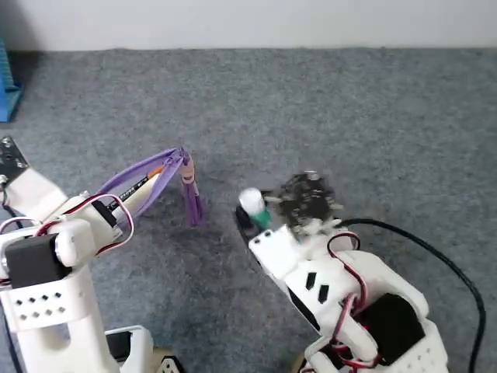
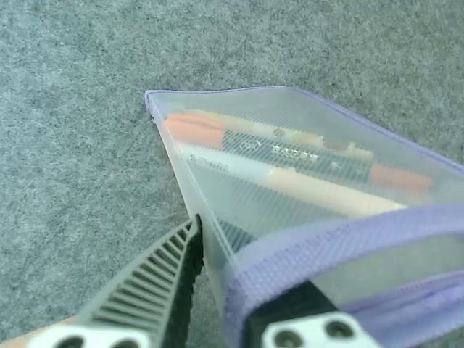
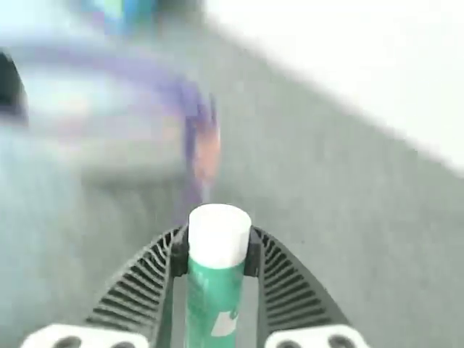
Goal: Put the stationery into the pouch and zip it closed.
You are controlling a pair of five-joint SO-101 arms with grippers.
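Forward, glue stick (image 3: 214,297) (cap (image 3: 219,230) toward pouch (image 1: 144,177))

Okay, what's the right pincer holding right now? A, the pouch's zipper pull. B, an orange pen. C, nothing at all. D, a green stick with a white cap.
D: the right pincer is shut on the green stick, with its white cap poking out between the fingers; the pouch is gripped by the left pincer.
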